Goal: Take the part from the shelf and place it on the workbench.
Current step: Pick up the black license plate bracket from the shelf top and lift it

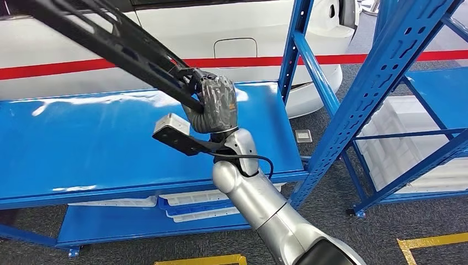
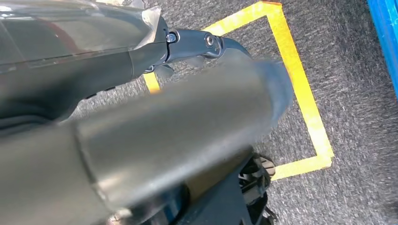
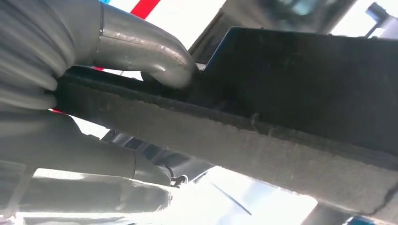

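Right hand (image 1: 214, 104) clenched on the long black part (image 1: 118, 41), held above the blue shelf (image 1: 83, 149).

Its fingers (image 3: 145, 44) wrap tight round the part's felt-edged strip; the part's far end runs out of sight. The left hand's fingers are too blurred to read.

no readable text, labels or numbers
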